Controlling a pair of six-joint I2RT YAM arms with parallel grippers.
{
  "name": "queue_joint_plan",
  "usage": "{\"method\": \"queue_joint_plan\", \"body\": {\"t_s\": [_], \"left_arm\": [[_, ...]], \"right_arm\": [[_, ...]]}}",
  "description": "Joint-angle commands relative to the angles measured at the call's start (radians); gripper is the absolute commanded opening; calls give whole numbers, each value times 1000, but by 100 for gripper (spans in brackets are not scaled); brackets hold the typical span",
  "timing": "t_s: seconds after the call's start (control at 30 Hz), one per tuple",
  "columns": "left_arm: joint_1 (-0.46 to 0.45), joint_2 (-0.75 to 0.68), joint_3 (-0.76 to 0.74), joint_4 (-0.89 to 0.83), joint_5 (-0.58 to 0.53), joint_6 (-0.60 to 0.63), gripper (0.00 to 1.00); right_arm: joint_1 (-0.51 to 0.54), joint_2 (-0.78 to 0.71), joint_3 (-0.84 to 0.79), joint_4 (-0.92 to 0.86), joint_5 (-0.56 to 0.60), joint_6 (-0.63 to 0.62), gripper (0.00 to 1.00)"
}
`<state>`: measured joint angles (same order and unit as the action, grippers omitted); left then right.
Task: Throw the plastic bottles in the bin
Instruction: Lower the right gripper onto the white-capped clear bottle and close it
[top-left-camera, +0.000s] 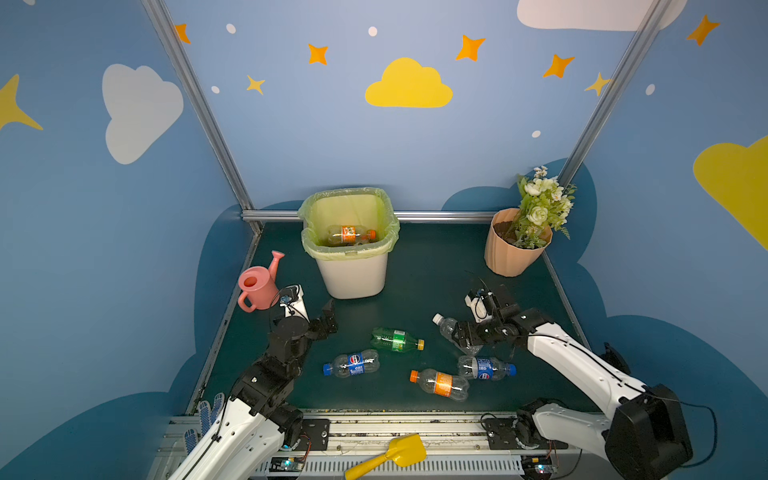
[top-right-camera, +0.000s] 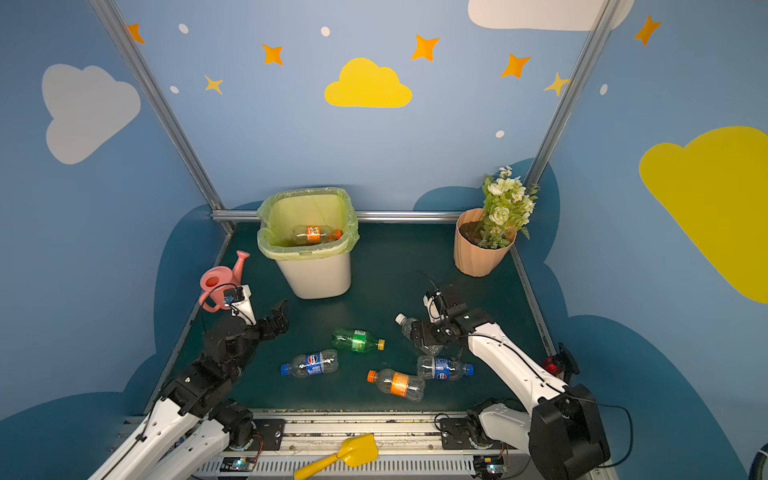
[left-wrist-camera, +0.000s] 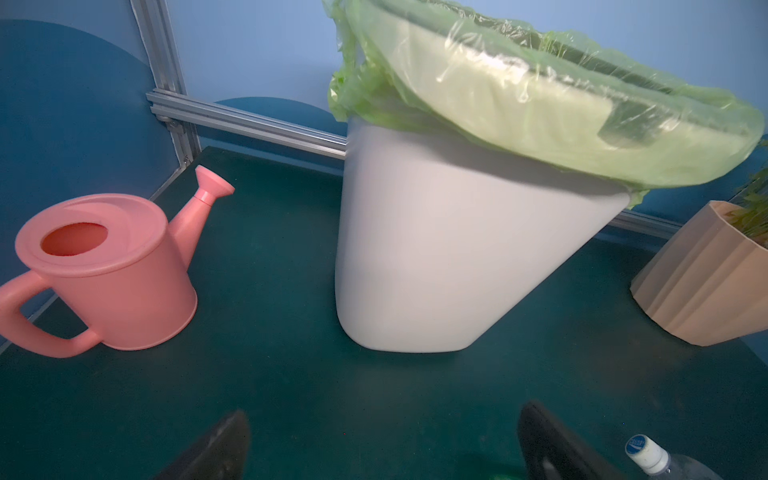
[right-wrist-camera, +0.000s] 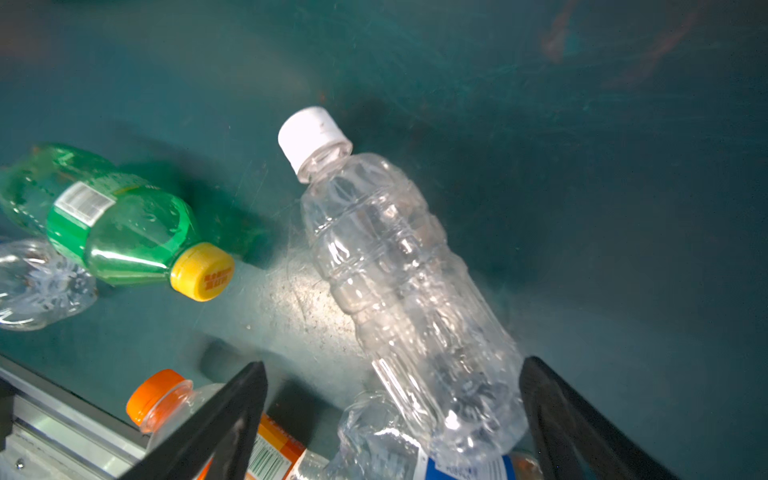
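Top views are showing the job barely started: five bottles are lying loose on the table (top-left-camera: 415, 274) and only one is showing inside the bin (top-left-camera: 353, 278). Nearest, the orange-label bottle (top-left-camera: 441, 384) is lying on its side, touching or almost touching a blue-label bottle (top-left-camera: 486, 368). A second blue-label bottle (top-left-camera: 352, 364) is lying apart on the left. The green bottle (top-left-camera: 395, 339) is lying a bit farther in. Right jaws are hanging spread around the lower body of the clear white-capped bottle (right-wrist-camera: 399, 282), one on each side, not pinching it as far as the wrist view shows. Left jaws are hovering spread and empty, facing the bin. Farthest back, the bin is standing upright near the rear wall, holding the binned orange bottle (top-left-camera: 348, 235); anything under that is hidden. Roughly one in, five to go, and the clear one is looking like the next pick.
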<state>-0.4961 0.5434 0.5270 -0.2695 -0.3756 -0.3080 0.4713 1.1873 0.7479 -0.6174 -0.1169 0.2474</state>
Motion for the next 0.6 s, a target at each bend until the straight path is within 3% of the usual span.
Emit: {"method": "queue_joint_plan", "body": {"t_s": [0.0, 0.27, 0.57], "left_arm": [[-3, 6, 5, 11, -6, 0, 100], [-2, 6, 8, 12, -5, 0, 100], [-2, 5, 7, 6, -11, 1, 100]], "right_arm": [[27, 37, 13, -10, 4, -35, 94], [82, 150, 90, -81, 127, -87, 94], [99, 266, 159, -99, 173, -136, 92]]}}
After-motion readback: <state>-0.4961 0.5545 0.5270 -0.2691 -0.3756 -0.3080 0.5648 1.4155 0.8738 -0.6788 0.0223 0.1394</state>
